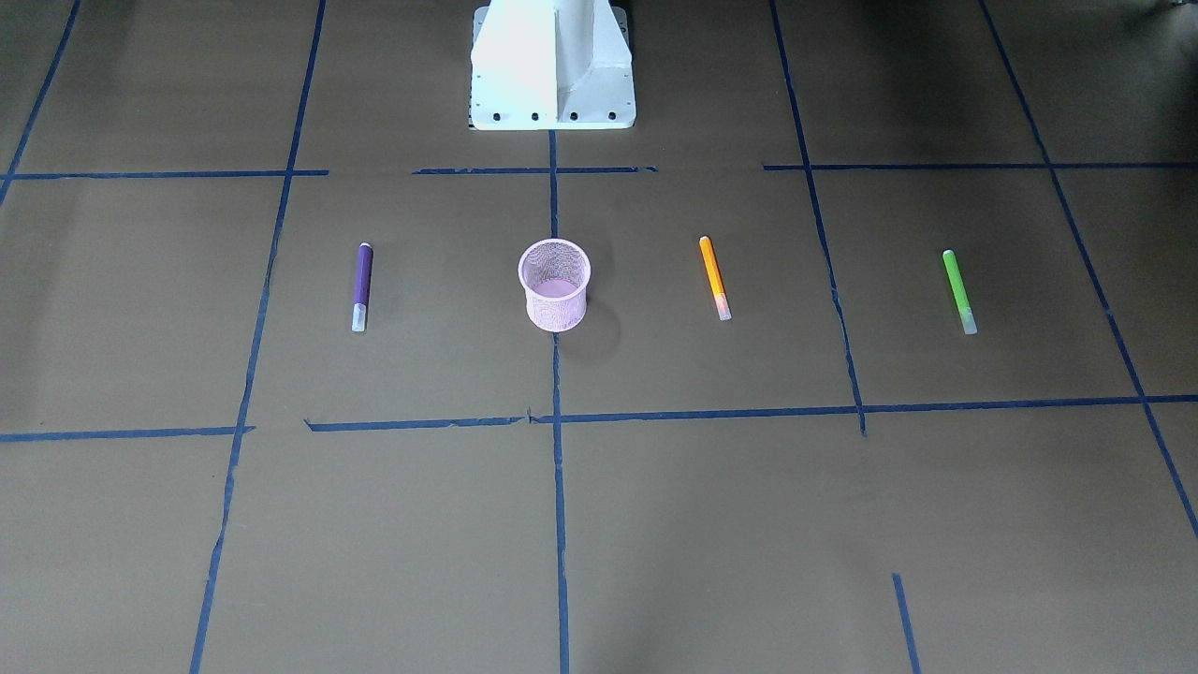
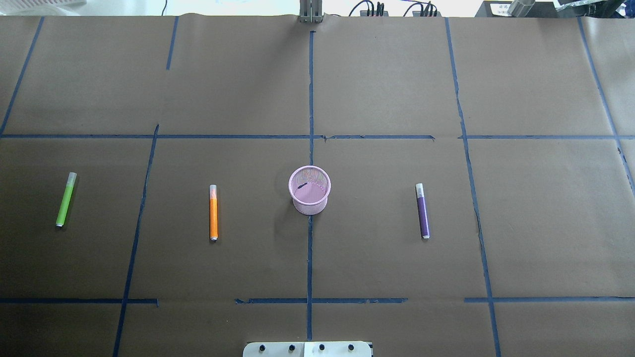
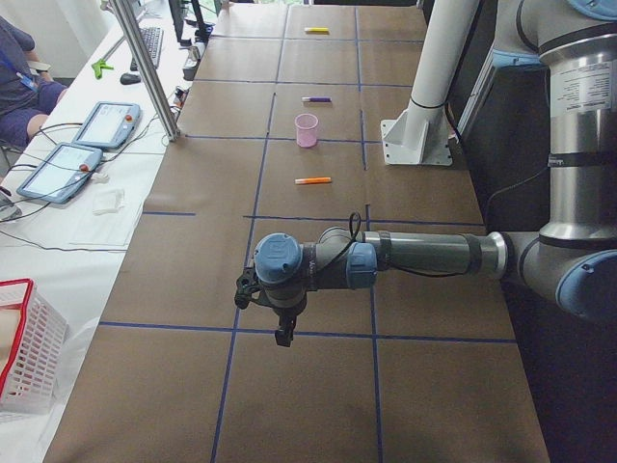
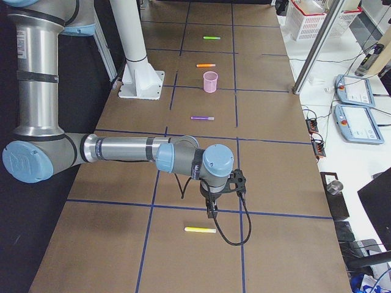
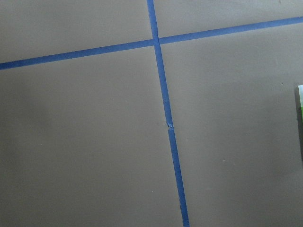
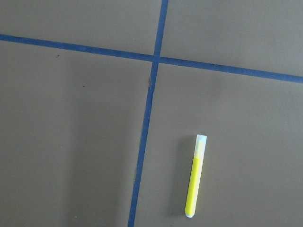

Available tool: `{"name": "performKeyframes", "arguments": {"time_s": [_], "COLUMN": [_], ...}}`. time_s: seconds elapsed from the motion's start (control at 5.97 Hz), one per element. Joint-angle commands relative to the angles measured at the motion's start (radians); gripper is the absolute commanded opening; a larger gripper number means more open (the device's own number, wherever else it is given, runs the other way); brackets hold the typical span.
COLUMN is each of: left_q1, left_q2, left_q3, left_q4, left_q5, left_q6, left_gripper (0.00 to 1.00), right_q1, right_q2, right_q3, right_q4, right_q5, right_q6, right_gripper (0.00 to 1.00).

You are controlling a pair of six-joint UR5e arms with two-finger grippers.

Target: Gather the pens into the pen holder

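Note:
The pink mesh pen holder (image 2: 309, 190) stands upright at the table's middle, also in the front view (image 1: 554, 284). The orange pen (image 2: 214, 212) and the green pen (image 2: 65, 199) lie to its left, and the purple pen (image 2: 422, 210) to its right, all flat on the paper. A yellow pen (image 6: 195, 176) lies below the right wrist camera. My left gripper (image 3: 281, 335) hangs over the table's left end and my right gripper (image 4: 211, 212) over the right end high above the yellow pen (image 4: 200, 230). They show only in the side views, so I cannot tell open or shut.
Brown paper with blue tape lines (image 2: 310, 99) covers the table. The white robot base (image 1: 552, 65) stands behind the holder. A green pen's edge (image 5: 300, 109) shows at the left wrist view's right border. Tablets (image 3: 82, 145) and a red-rimmed basket (image 3: 24, 347) sit beside the table.

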Motion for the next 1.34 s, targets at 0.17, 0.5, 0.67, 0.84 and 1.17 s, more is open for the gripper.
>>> {"name": "performKeyframes", "arguments": {"time_s": [0.17,0.5,0.67,0.84,1.17], "left_q1": [0.002,0.005,0.014,0.043,0.189], "left_q2": [0.002,-0.033,-0.123,-0.193,-0.175], "left_q3": [0.000,0.002,0.021,0.049,0.037], "left_q4": [-0.020,-0.021,-0.041,-0.052,-0.216], "left_q5": [0.004,-0.003,-0.002,-0.009,0.000], "left_q6": [0.000,-0.009,-0.006,-0.009,-0.221], "left_gripper": [1.00,1.00,1.00,1.00,1.00], "right_q1": [0.000,-0.002,-0.003,-0.006,-0.020], "right_q2": [0.001,0.003,0.005,0.005,0.011], "right_q3": [0.001,0.003,0.003,0.003,0.003], "right_q4": [0.000,0.006,0.006,0.006,0.006], "right_q5": [0.002,0.003,0.005,0.008,0.009], "right_q6": [0.000,0.003,0.003,0.003,0.003], "right_gripper": [1.00,1.00,1.00,1.00,1.00]}}
